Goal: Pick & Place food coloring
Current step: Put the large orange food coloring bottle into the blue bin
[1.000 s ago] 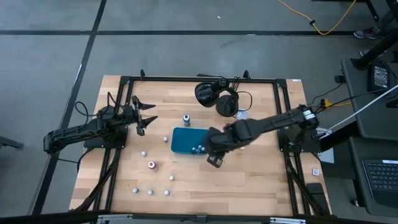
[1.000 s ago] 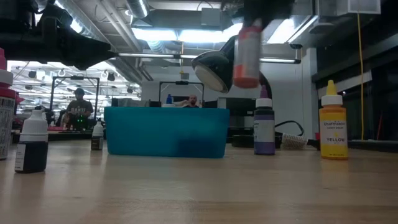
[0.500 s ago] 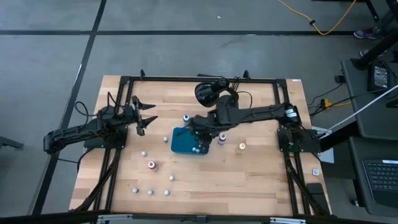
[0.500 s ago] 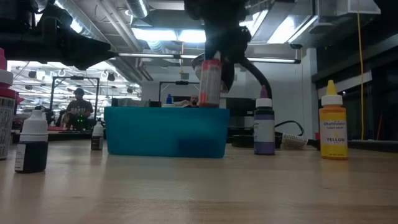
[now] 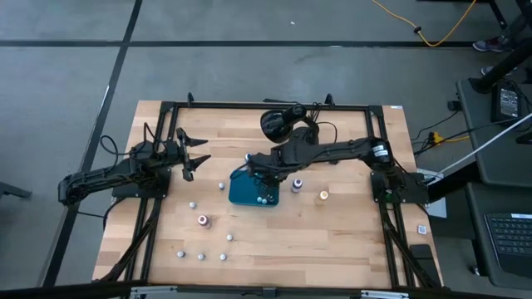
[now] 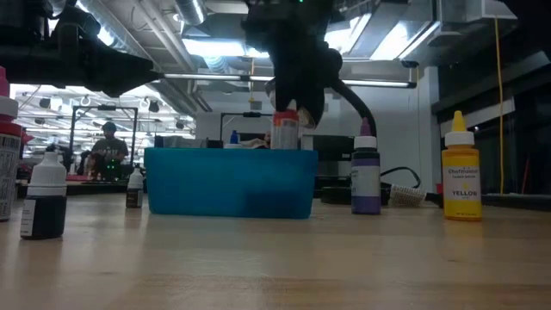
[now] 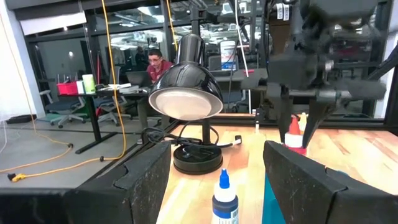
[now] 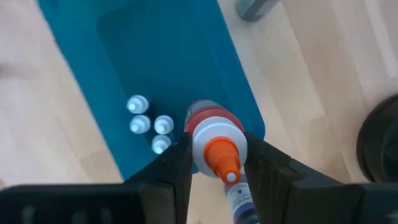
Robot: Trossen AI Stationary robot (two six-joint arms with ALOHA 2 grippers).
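Clamped between the two dark fingers of my right gripper [image 8: 214, 163] is a small pale plastic food-coloring bottle with a red label band and an orange tip [image 8: 214, 146], and I am holding it directly over the teal rectangular plastic tray [image 8: 155, 68]. From the level camera the bottle [image 6: 285, 131] is hanging upright, long axis vertical, its base roughly level with the tray's rim [image 6: 231, 153], so the move I am judging next is a straight drop down, not a sideways shift. On the overhead view my right gripper [image 5: 259, 169] is sitting at about twelve o'clock from the tray's middle [image 5: 243, 193], near its far edge. Four tiny white-capped bottles [image 8: 151, 127] are already standing inside the tray, just beside where mine is pointing, so I am expecting a tight landing and a risk of knocking them over. A purple bottle [image 5: 297, 183] and a yellow bottle [image 5: 323, 196] are waiting at three o'clock of the tray, nearer to me than to my left gripper [image 5: 196, 155], which is resting apart at the tray's ten o'clock with its fingers spread and empty.
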